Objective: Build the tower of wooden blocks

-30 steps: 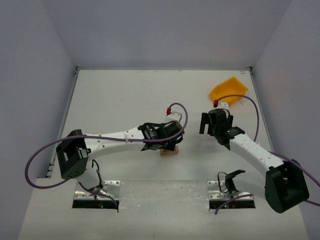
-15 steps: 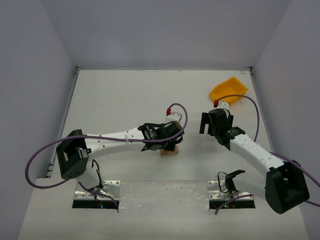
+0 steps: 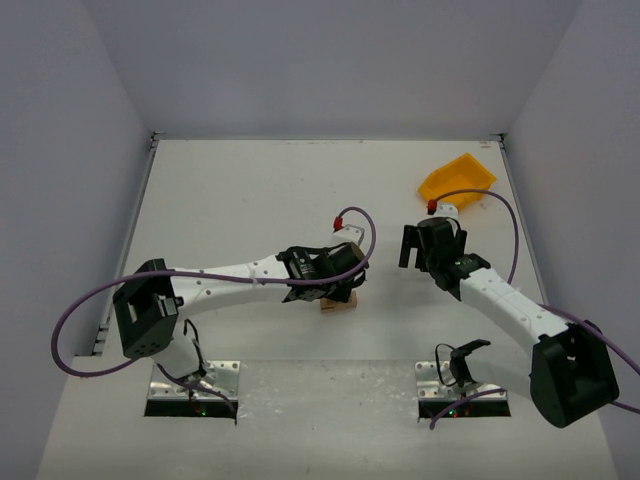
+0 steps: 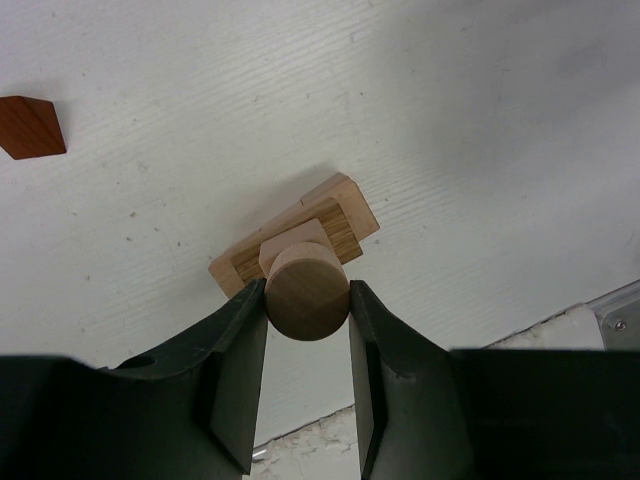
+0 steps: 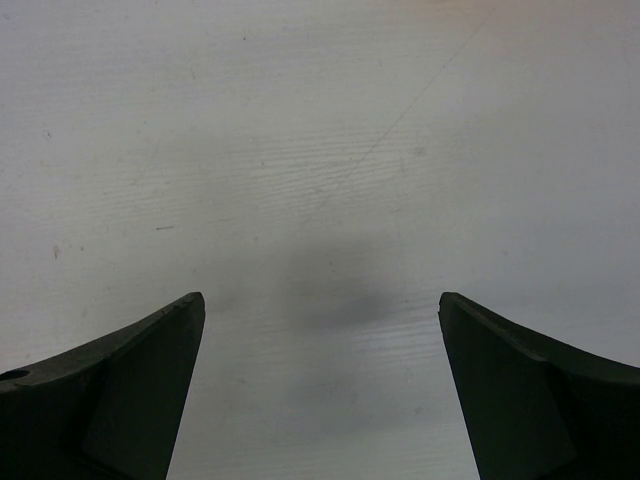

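The dark reddish-brown block (image 4: 30, 127) lies on the table (image 4: 480, 120), well off to the upper left of the left gripper (image 4: 307, 290). This gripper clasps a round wooden block (image 4: 306, 305) directly over the wood block tower (image 4: 335, 215). The right gripper (image 5: 320, 310) is spread wide, released, above the table.

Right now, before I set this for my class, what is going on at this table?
The left gripper is shut on a round wooden block, holding it directly over the small stack of pale blocks. Whether it already rests on the stack cannot be told. A reddish-brown block lies apart on the table, untouched. The right gripper hangs open over bare surface, holding nothing. A yellow bin sits far right.
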